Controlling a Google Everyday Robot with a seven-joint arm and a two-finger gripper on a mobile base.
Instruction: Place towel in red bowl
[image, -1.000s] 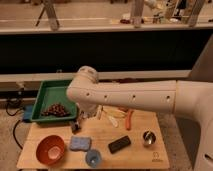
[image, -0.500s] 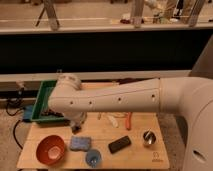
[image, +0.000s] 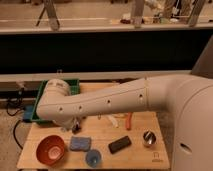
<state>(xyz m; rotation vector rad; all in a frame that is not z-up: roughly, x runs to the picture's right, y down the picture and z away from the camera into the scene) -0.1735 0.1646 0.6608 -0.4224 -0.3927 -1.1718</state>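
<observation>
In the camera view, the gripper (image: 76, 126) is being hung well above the worktop; how the jaws are set cannot be told. The towel is being left flat near the front edge, between the red bowl (image: 50, 150) at the front-left corner and a black block (image: 120, 144).

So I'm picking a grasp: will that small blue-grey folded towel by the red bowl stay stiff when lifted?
Probably not. The blue-grey folded towel lies flat and soft-edged on the wooden table, so it likely droops and unfolds. It looks light. The gripper could pinch it easily; dragging may bunch it.
</observation>
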